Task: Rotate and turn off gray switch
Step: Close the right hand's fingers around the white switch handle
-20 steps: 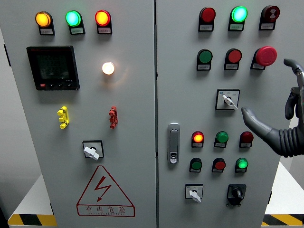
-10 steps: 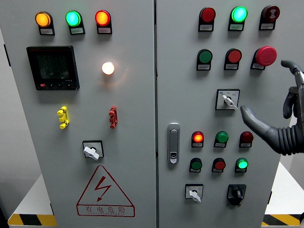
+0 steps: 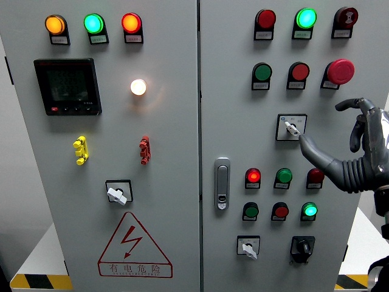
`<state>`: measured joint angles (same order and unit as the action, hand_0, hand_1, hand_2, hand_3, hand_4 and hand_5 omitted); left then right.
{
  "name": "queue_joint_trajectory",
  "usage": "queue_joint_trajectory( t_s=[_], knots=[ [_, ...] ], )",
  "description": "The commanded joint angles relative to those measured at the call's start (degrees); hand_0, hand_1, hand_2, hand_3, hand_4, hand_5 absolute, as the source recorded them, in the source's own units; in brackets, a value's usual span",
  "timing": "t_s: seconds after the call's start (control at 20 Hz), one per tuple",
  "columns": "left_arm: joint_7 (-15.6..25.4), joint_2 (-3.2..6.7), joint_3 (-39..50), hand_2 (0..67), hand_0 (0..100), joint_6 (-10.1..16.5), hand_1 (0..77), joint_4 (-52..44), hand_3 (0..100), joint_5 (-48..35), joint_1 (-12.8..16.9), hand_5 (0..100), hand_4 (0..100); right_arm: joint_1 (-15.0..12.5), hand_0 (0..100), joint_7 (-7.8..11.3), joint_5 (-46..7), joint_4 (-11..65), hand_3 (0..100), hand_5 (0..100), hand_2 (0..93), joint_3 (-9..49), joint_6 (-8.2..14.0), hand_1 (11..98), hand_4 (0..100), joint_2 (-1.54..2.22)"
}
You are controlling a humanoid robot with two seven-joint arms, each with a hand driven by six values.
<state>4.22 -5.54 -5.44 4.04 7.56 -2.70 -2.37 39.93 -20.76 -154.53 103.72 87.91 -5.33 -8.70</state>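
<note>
Head view. The right hand (image 3: 349, 149) enters from the 3 o'clock edge, fingers spread and holding nothing; its thumb tip (image 3: 302, 139) is at, or just short of, the lower end of the lever on the gray switch (image 3: 292, 128). Contact cannot be confirmed. The switch sits on the right door, right of centre, its lever pointing toward roughly 4 o'clock. The left hand is not in view.

Risks, as judged:
- With only the thumb near the lever and the index finger (image 3: 347, 104) raised well clear, a turn attempted now would likely slip off the lever instead of rotating it.
- The red mushroom button (image 3: 340, 71) lies at 1 o'clock from the switch, close above the raised fingers; an upward drift could press it.
- The row of small lamps just below, including the dark red lamp (image 3: 315, 176), sits close under the thumb and wrist; a downward slide could knock one.
- Two similar gray selectors (image 3: 248, 246) (image 3: 118, 193) exist elsewhere; neither is near the hand.

Containers: none visible on the cabinet (image 3: 182, 152).
</note>
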Motion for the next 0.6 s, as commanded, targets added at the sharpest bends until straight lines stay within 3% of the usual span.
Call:
queue_joint_trajectory(
  t_s=[0.0,0.2,0.55],
  knots=[
    [0.0,0.00,0.1,13.4,85,0.0,0.0,0.0,19,0.0,0.0,11,8,0.8,0,-0.77,0.0,-1.5,100,100,55.0,-0.6,0.1,39.9,100,-0.09],
    [0.0,0.00,0.0,13.4,84,0.0,0.0,0.0,19,0.1,0.0,11,8,2.2,0,-2.44,0.1,-4.2,100,100,58.1,-2.2,0.5,39.8,100,0.00],
    [0.0,0.00,0.0,13.4,84,0.0,0.0,0.0,19,0.0,0.0,11,8,2.3,0,-2.61,0.7,-6.2,100,100,61.0,-3.3,0.7,39.3,100,0.00]
  ],
)
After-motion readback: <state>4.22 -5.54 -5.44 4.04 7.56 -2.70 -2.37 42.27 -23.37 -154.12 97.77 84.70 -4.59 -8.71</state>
